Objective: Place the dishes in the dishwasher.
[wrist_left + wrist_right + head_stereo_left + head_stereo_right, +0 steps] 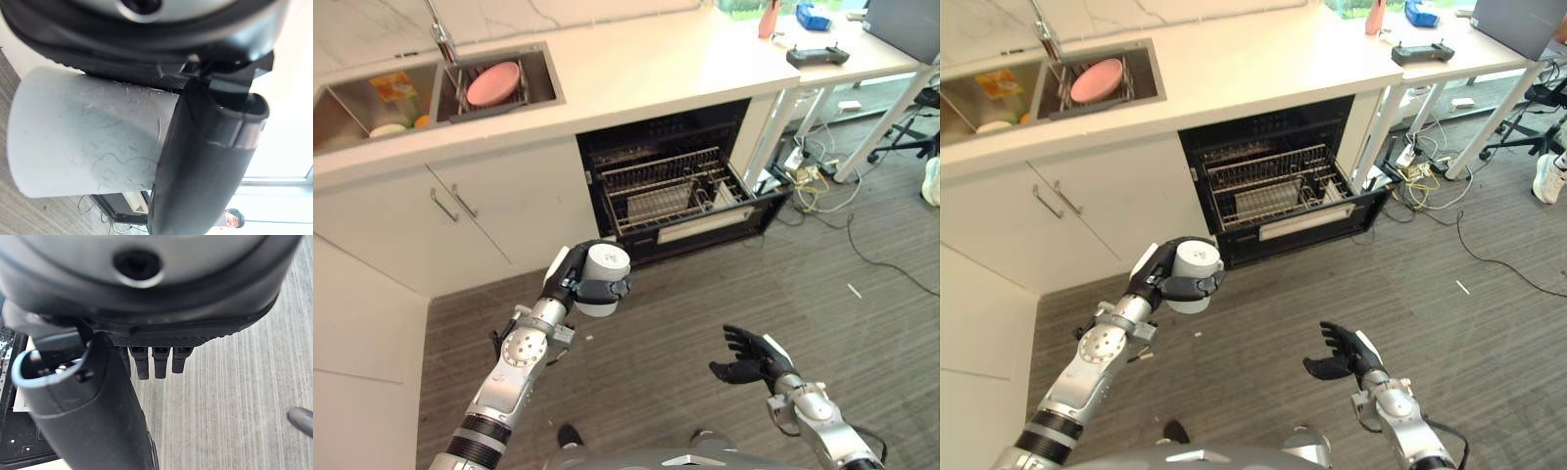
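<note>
My left hand (570, 277) is shut on a white cup (603, 277), held above the floor in front of the cabinets; up close the cup (88, 137) lies under the thumb (205, 161). The dishwasher (675, 186) stands open under the counter, its wire rack (656, 196) pulled out, a little beyond and to the right of the cup. A pink plate (493, 83) leans in the sink (543, 83) rack on the counter. My right hand (749, 357) hangs open and empty high over the floor, its fingers (156, 362) relaxed.
White cabinet doors (480, 211) run left of the dishwasher. A desk (842, 59) with a black controller (818, 56) stands at the right, with cables (813, 191) on the floor under it. A person (234, 218) appears far off in the left wrist view.
</note>
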Controlling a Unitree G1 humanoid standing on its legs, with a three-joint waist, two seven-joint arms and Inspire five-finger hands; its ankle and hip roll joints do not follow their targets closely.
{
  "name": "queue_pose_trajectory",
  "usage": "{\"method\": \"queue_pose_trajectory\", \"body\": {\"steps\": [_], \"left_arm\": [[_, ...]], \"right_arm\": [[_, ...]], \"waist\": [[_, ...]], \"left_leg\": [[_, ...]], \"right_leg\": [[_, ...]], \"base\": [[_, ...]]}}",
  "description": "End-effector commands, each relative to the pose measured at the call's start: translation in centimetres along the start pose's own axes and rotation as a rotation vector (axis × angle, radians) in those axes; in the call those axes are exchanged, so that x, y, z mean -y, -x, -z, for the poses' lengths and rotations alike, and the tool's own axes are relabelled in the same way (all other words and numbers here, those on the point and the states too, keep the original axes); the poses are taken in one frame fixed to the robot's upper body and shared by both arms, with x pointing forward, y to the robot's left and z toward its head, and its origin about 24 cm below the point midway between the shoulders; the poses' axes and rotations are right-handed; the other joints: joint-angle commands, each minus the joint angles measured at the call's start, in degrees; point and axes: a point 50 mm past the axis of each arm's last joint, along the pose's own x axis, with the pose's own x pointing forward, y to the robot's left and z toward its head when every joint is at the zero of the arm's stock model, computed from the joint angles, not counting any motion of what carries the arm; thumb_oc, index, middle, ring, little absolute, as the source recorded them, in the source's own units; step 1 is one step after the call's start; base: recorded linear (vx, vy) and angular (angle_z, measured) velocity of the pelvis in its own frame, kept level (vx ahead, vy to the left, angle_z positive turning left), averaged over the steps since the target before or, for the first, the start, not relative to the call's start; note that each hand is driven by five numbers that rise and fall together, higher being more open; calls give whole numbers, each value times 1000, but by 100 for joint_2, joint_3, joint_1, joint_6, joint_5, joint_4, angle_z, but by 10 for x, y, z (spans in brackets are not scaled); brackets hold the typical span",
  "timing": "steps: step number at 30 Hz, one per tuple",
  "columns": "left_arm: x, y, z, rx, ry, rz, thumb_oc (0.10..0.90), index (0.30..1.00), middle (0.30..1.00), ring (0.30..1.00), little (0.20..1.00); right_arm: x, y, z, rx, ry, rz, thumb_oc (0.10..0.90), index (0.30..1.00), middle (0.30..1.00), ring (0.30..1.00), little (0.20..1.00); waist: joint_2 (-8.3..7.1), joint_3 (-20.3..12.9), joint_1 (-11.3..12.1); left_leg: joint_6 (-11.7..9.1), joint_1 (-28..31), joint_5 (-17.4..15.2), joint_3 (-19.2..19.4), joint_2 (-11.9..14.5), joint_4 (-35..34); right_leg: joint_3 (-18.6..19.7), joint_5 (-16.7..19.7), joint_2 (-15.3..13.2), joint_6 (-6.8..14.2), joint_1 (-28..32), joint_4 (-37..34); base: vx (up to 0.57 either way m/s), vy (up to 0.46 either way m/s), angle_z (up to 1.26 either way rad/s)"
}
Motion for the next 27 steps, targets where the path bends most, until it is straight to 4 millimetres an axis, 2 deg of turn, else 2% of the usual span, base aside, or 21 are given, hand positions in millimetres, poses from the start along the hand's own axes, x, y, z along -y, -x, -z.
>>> {"method": "queue_pose_trajectory", "body": {"steps": [1,2,3,4,6,7,8,9,10,11,12,13,14,16,17,20,21,23,25,26,27], "left_arm": [[-3,-15,-72,352,-6,5,400,300,300,300,300],[-2,-21,-79,366,-76,41,400,300,300,300,300],[-2,-21,-79,366,-77,41,400,300,300,300,300],[-7,-18,-82,371,-113,38,400,300,300,300,300],[-8,-18,-82,371,-113,35,400,300,300,300,300],[-4,-21,-81,369,-109,37,400,300,300,300,300],[-4,-21,-81,370,-109,37,400,300,300,300,300],[-3,-21,-82,378,-110,40,400,300,300,300,300],[-3,-21,-82,378,-110,40,400,300,300,300,300],[0,-25,-87,400,-108,51,400,300,300,300,300],[2,-28,-89,406,-109,50,400,300,300,300,300],[9,-32,-88,397,-91,71,400,300,300,300,300],[10,-32,-87,396,-90,72,400,300,300,300,300],[16,-33,-90,416,-48,81,400,300,300,300,300],[18,-32,-91,426,-24,90,400,300,300,300,300],[18,-33,-90,426,-15,91,400,300,300,300,300],[18,-33,-90,426,-15,91,400,300,300,300,300],[16,-28,-78,379,-1,68,400,300,300,300,300],[7,-20,-70,358,-3,29,400,300,300,300,300],[1,-15,-70,358,-36,13,400,300,300,300,300],[1,-14,-66,343,-27,15,400,300,300,300,300]], "right_arm": [[28,-5,-59,244,66,75,800,900,900,900,900],[22,-8,-63,257,38,73,800,900,900,900,900],[22,-8,-63,257,37,73,800,900,900,900,900],[12,-11,-79,322,48,37,800,900,900,900,900],[12,-12,-80,324,50,35,800,900,900,900,900],[7,-10,-88,360,38,7,800,900,900,900,900],[7,-10,-88,360,37,7,800,900,900,900,900],[8,-10,-89,371,25,10,800,900,900,900,900],[9,-10,-89,371,25,10,800,900,900,900,900],[10,-10,-94,396,17,24,800,900,900,900,900],[8,-9,-95,407,15,19,800,900,900,900,900],[12,-4,-89,396,10,38,800,900,900,900,900],[13,-4,-88,395,10,39,800,900,900,900,900],[20,-2,-84,390,-14,76,800,900,900,900,900],[24,1,-81,385,-14,95,800,900,900,900,900],[31,1,-83,376,34,119,800,900,900,900,900],[31,1,-83,376,34,119,800,900,900,900,900],[31,1,-84,378,51,131,800,900,900,900,900],[31,0,-94,417,68,140,800,900,900,900,900],[32,1,-100,439,82,145,800,900,900,900,900],[33,2,-99,438,81,153,800,900,900,900,900]], "waist": [[188,-302,113],[30,-198,31],[2,-203,52],[65,-59,-73],[40,-75,-45],[89,35,-237],[110,28,-225],[108,43,-254],[118,43,-253],[46,-13,-305],[11,-69,-377],[-10,-185,-492],[-13,-192,-487],[24,-191,-480],[-20,-182,-423],[-195,-18,-154],[-189,-20,-157],[-58,-61,-62],[-69,-129,89],[-73,-131,194],[-1,-179,171]], "left_leg": [[-655,255,-75,213,970,-80],[-29,590,-585,423,-14,-542],[-13,597,-593,449,-53,-548],[356,847,-953,697,-423,-617],[369,834,-986,737,-455,-610],[487,1010,-1163,608,-740,-617],[478,996,-1152,624,-708,-617],[485,1043,-1217,576,-801,-617],[480,1042,-1214,576,-787,-617],[532,1155,-1454,509,-1072,-617],[604,1170,-1590,482,-1203,-617],[659,1194,-1646,314,-1345,-586],[648,1195,-1632,318,-1341,-586],[458,973,-1567,294,-1331,458],[185,736,-1567,348,-1166,1263],[-613,-178,-1122,-124,-830,2984],[-617,-198,-1136,-130,-814,3013],[-166,-89,-1531,-310,-736,1692],[-157,-168,-1150,-528,-255,751],[-146,-160,-914,-711,-203,368],[-88,96,-967,-778,-237,2]], "right_leg": [[-162,-155,-567,156,227,92],[-61,912,-1616,385,-413,1822],[-15,907,-1663,403,-454,1861],[-252,1257,-1857,508,-1141,2964],[-150,1197,-1914,515,-1261,3092],[-6,498,-783,330,-1950,2802],[-21,506,-740,296,-1948,2760],[-156,376,-281,266,-2086,2262],[-165,389,-261,260,-2074,2233],[-767,401,136,196,-2313,1487],[-872,225,315,-6,-2316,1172],[-534,-114,642,-382,-2100,808],[-544,-109,656,-410,-2083,772],[-443,-290,780,-612,-1842,668],[-504,-395,787,-707,-1513,546],[-335,-653,884,-969,-1039,436],[-340,-654,896,-975,-1044,432],[-225,-428,765,-649,-841,105],[-28,-390,577,-475,-670,-169],[99,-432,620,-449,-572,-268],[189,-454,644,-383,-607,-166]], "base": [[540,745,33],[369,598,4],[726,1102,7],[351,513,4],[351,370,-56],[353,230,-89],[453,247,-68],[99,3,-55],[272,43,-16],[254,-9,16],[490,-68,36],[315,-110,38],[367,-147,57],[376,-161,75],[507,-194,67],[326,-161,5],[325,30,-62],[399,288,-39],[352,268,-66],[360,166,-118],[305,182,-104]]}}
